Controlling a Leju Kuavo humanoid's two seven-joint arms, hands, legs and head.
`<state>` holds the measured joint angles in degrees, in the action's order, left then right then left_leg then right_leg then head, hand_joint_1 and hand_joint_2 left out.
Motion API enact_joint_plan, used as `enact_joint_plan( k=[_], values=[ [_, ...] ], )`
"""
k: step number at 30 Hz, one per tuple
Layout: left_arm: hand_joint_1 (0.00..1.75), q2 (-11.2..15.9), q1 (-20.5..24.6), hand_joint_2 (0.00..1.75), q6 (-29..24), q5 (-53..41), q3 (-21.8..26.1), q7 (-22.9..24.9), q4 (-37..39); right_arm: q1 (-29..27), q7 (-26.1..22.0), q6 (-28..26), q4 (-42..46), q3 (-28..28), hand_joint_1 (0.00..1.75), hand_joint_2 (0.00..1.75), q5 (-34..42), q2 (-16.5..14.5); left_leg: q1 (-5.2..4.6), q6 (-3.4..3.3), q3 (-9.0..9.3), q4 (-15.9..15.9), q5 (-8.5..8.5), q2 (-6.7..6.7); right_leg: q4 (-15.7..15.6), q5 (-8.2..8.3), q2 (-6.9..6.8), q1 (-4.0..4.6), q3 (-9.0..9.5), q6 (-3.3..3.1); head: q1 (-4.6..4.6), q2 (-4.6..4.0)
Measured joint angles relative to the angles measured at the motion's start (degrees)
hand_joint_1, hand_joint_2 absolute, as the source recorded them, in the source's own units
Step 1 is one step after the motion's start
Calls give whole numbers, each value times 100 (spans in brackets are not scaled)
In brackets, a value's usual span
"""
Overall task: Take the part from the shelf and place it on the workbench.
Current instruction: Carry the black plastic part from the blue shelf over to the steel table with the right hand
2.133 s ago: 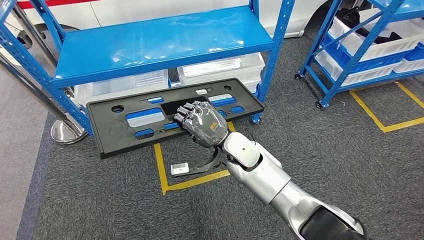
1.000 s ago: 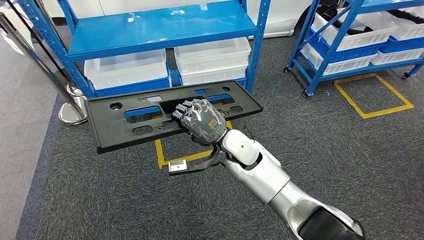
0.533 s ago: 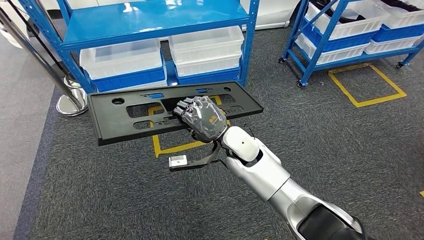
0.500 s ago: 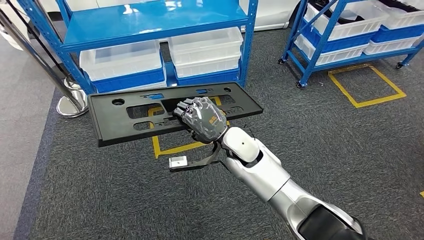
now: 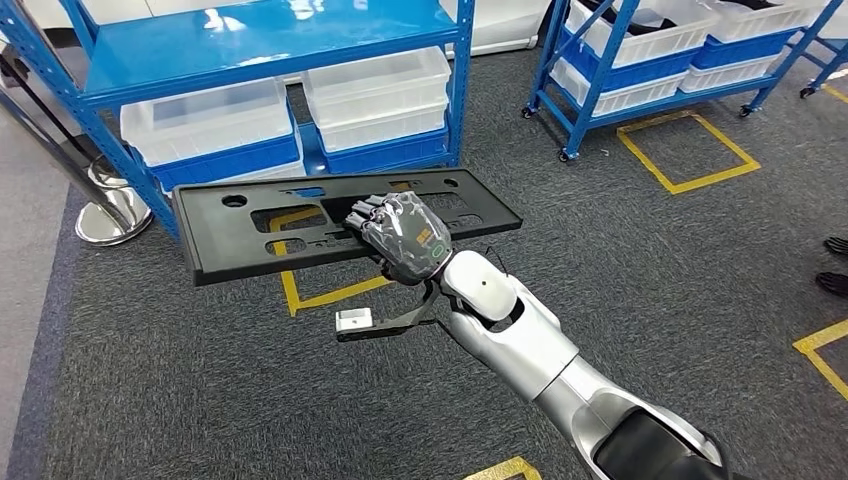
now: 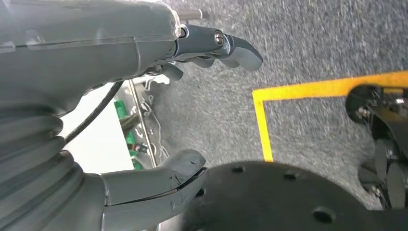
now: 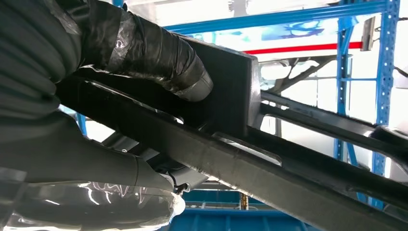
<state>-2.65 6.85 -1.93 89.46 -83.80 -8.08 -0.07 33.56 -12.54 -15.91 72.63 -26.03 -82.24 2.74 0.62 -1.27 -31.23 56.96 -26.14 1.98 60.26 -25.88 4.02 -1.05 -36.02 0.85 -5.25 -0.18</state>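
Note:
The part is a long black plastic panel [image 5: 250, 225] with several cut-outs, held level in the air above the carpet in front of the blue shelf [image 5: 250, 45]. My right hand [image 5: 403, 236] grips its near edge close to the middle. In the right wrist view the thumb [image 7: 154, 53] presses on the panel [image 7: 269, 159], seen from underneath. My left hand [image 6: 144, 110] hangs over grey carpet, fingers apart and holding nothing.
White bins [image 5: 375, 95] stand on the blue shelf's lower level. A second wheeled blue rack [image 5: 660, 50] with bins stands at the back right. Yellow tape squares [image 5: 685, 150] mark the carpet. A chrome post base [image 5: 105, 215] is at the left. Dark shoes [image 5: 835, 265] show at the right edge.
The whole view has shifted: the shelf and racks have slid left and farther off as the camera moved. The panel stays in my right hand in the same grip.

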Motion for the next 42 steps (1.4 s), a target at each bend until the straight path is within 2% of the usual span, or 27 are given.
enact_joint_plan(
  k=[1,3,5,6,7,8,10,12,14,16,18,19,20,21,22,23,25,27,29,31,33,35,36,37,38,40,42],
  values=[
    [0,-9,6,175,-5,0,9,4,0,10,-1,3,-1,9,175,175,2,1,16,-39,5,-54,38,-76,172,-119,-88,16,-89,18,-3,0],
    [0,-14,10,175,-10,0,20,7,1,24,3,10,-3,18,175,175,6,2,13,-79,-21,-69,68,-209,836,-479,-293,18,-402,39,-9,0],
    [0,-15,7,175,-9,0,33,8,1,11,3,18,-16,21,175,175,8,3,4,-81,-67,-30,68,-341,1383,-650,-359,12,-641,70,-8,0],
    [0,-18,9,175,-8,0,39,8,0,4,2,21,-24,22,175,175,8,5,2,-77,-87,-4,64,-404,1378,-589,-378,12,-621,77,-9,0],
    [0,-22,11,175,-7,0,44,8,-1,2,2,23,-30,25,175,175,8,7,1,-70,-103,23,56,-462,1148,-441,-414,12,-484,77,-8,0],
    [0,-28,14,175,-7,0,47,8,-1,6,3,24,-33,30,175,175,8,8,1,-56,-113,56,42,-517,754,-270,-494,15,-262,70,-9,0],
    [0,-35,23,175,-6,0,52,8,-1,18,2,23,-30,41,175,175,9,7,-28,-9,-135,123,4,-610,117,-77,-669,52,82,9,-8,0],
    [0,-38,30,175,-6,0,57,8,1,23,1,24,-27,56,175,175,11,6,-55,48,-144,154,-12,-692,-38,-64,-685,90,132,-72,-7,0],
    [0,-41,37,175,-7,0,66,8,1,28,3,27,-26,72,175,175,14,6,-48,104,-141,161,-22,-751,-62,-24,-569,77,108,-144,-7,0],
    [0,-40,37,175,-1,0,85,8,1,43,3,32,-26,82,175,175,18,4,-27,163,-232,386,-215,-599,-98,28,-474,43,95,-218,-6,0],
    [0,-39,29,175,8,0,116,10,1,50,2,42,-27,85,175,175,21,-3,-4,208,-506,1028,-602,-353,-109,65,-380,29,66,-261,-5,0],
    [0,-39,23,175,10,0,131,13,1,45,2,49,-28,85,175,175,21,-6,1,221,-669,1396,-762,-291,-104,76,-324,32,46,-269,-4,0],
    [0,-39,17,175,11,0,142,17,1,38,2,57,-30,85,175,175,20,-7,2,224,-781,1647,-831,-263,-97,84,-262,36,30,-269,-4,0],
    [0,-39,10,175,13,0,151,24,1,33,7,61,-32,85,175,175,13,-7,1,217,-805,1704,-788,-247,-87,91,-194,39,17,-265,-4,0],
    [0,-39,5,175,16,0,157,32,1,31,16,61,-32,85,175,175,-3,-7,1,199,-721,1535,-640,-228,-76,97,-121,40,9,-259,-4,0],
    [0,-38,3,175,21,0,162,39,1,32,33,57,-31,85,175,175,-22,-7,0,171,-551,1187,-426,-171,-65,102,-50,39,4,-250,-4,0],
    [0,-18,-6,175,28,0,173,46,5,45,87,41,-29,85,175,175,-86,-7,8,104,-209,457,-137,115,-49,122,76,29,-23,-212,-6,0],
    [0,-1,-10,175,39,0,180,48,11,61,132,29,-29,84,175,175,-175,-6,-3,64,-95,172,-95,289,-54,167,195,-9,-82,-129,-5,0],
    [0,-7,-2,175,62,0,182,49,11,67,178,21,-31,83,175,175,-276,2,-9,29,-83,114,-56,171,-82,216,299,-35,-123,-40,-3,0],
    [0,-14,2,175,78,0,182,53,10,86,224,4,-35,83,175,175,-342,19,17,-32,-53,23,8,15,52,112,104,-6,-203,12,-13,0],
    [0,-15,-7,175,81,0,182,57,9,117,256,-10,-43,79,175,175,-366,29,18,-69,-48,-24,41,-144,611,-227,-236,15,-464,45,-23,0],
    [0,-14,-21,175,83,0,182,60,9,120,282,-11,-58,68,175,175,-388,30,6,-75,-67,-15,42,-300,1291,-514,-358,2,-767,81,-23,0],
    [0,-14,-24,175,86,0,182,65,9,115,291,-10,-69,62,175,175,-407,31,3,-73,-76,-5,40,-378,1429,-526,-375,-6,-815,93,-22,0],
    [0,-14,-23,175,91,0,182,73,9,114,301,-10,-80,57,175,175,-425,34,2,-68,-82,6,33,-448,1326,-430,-392,-11,-737,98,-23,0],
    [0,-15,-21,175,97,0,182,82,9,118,309,-9,-88,55,175,175,-441,37,2,-58,-85,22,22,-517,1012,-263,-435,-12,-547,94,-23,0],
    [0,-16,-16,175,107,0,182,99,9,142,317,-9,-92,51,175,175,-456,40,-17,-14,-90,69,-19,-636,240,-15,-635,21,-113,47,-21,0],
    [0,-14,-7,175,110,0,182,109,9,162,315,-10,-92,44,175,175,-460,44,-46,44,-87,102,-54,-728,-93,37,-718,64,55,-21,-19,0]
  ],
)
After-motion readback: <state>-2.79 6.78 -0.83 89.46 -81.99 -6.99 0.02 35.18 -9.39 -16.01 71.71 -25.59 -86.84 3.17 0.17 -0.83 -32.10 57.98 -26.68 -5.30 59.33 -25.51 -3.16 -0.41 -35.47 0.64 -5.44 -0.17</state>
